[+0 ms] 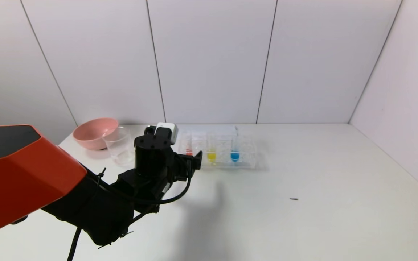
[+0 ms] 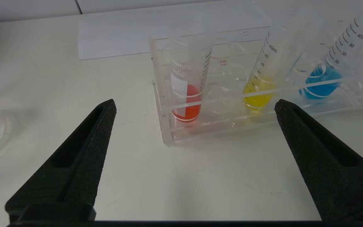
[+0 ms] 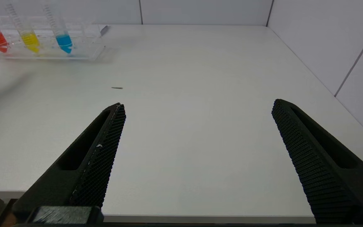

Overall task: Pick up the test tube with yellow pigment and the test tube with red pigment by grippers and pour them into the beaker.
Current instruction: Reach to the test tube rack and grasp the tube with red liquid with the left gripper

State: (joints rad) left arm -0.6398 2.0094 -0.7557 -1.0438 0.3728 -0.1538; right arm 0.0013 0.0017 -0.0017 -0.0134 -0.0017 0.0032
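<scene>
The red pigment tube (image 1: 189,151) and the yellow pigment tube (image 1: 211,156) stand upright in a clear rack (image 1: 248,159) at the back middle of the table. The clear beaker (image 1: 119,145) stands left of the rack. My left gripper (image 1: 195,162) is open and empty, just in front of the rack's left end. In the left wrist view its jaws (image 2: 195,102) stand wide apart, with the red tube (image 2: 187,105) and the yellow tube (image 2: 258,96) ahead between them, not touched. My right gripper (image 3: 197,105) is open and empty over the table's front edge, out of the head view.
A blue-liquid tube (image 1: 234,156) stands in the rack right of the yellow one. A pink bowl (image 1: 94,132) sits behind the beaker at the back left. A white sheet (image 2: 121,37) lies behind the rack. A small dark speck (image 1: 294,199) lies mid-table. White walls close the back and right.
</scene>
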